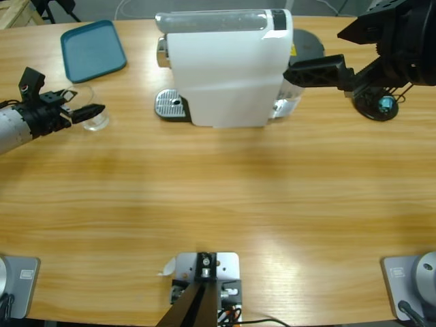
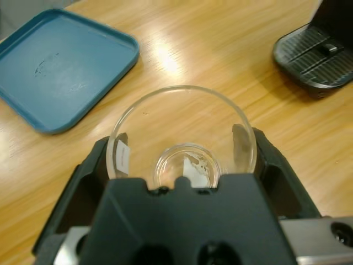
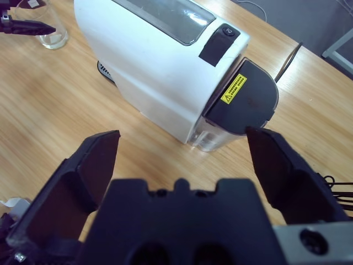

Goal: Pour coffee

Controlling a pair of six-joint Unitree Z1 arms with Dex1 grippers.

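Clear glass cup (image 2: 182, 143) sits between the left gripper (image 2: 182, 157)'s jaws, which hug its sides, on the wooden table (image 1: 218, 197) near the teal tray (image 1: 92, 48); can't spot any coffee in it. Right gripper (image 3: 182, 160) hangs wide open by the white coffee machine (image 1: 228, 68)'s back end.
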